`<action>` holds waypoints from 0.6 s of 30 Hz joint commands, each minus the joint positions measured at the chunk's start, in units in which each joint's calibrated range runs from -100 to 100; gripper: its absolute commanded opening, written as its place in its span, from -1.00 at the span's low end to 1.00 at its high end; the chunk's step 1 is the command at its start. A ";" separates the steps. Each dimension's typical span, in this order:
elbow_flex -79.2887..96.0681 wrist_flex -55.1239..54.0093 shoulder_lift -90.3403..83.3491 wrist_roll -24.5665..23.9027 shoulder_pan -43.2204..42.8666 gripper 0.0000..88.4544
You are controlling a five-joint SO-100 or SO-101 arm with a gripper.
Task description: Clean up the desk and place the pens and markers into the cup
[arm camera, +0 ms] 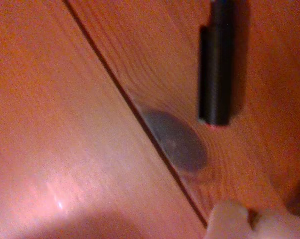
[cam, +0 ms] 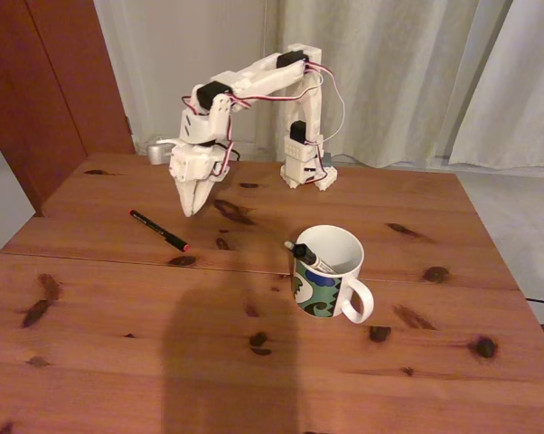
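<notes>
On knotty desk [cam: 118, 362]: cup [cam: 331, 276], black pen [cam: 159, 230] | curtains [cam: 417, 72] behind | tool [cam: 194, 210] closed, empty

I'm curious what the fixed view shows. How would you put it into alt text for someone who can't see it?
A white robot arm bends over a reddish wooden desk, its end effector pointing down just right of a black pen with a red tip. Nearer the camera stands a white cup with a blue-green pattern, a marker leaning inside it. Pale curtains hang behind.

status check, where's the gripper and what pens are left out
Gripper hovering tip-down above desk, appears shut, empty. Black pen lies left of it; marker in cup. Nothing in the way.
</notes>
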 commanded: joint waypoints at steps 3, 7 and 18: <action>-8.52 0.98 5.11 -0.58 1.41 -0.98; -16.00 4.51 10.00 -1.47 1.49 -0.98; -35.39 15.61 24.39 -1.42 0.60 -0.98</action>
